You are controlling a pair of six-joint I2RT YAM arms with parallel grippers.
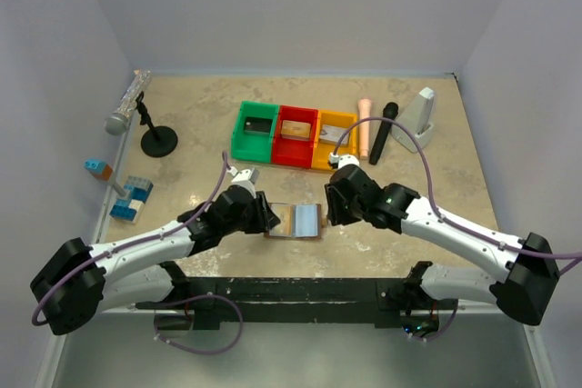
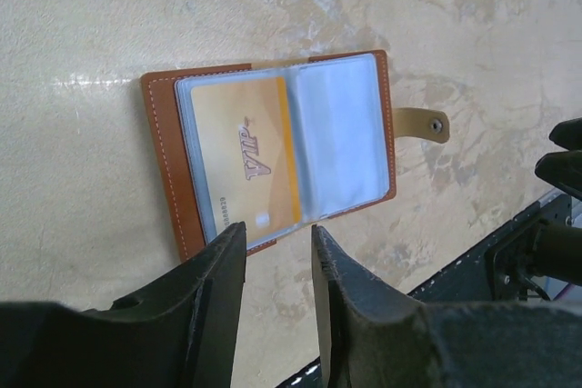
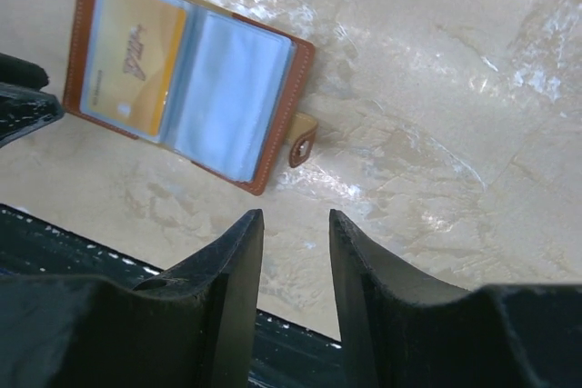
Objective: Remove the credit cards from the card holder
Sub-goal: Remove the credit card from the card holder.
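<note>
the holder (image 1: 298, 221) is lying open on the worktop (image 1: 200, 97), sleeves (image 2: 336, 143) facing up for reaching; a gold card (image 2: 250, 156) is sitting in one, the other possibly empty. left hand (image 2: 277, 247) and right hand (image 3: 296, 224) are hovering beside it, parted, gripping nothing

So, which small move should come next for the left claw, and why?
Probably ease the left claw forward and down to the near edge of the gold card. The holder lies open, and the card sits in it just ahead of that open, empty claw.
</note>
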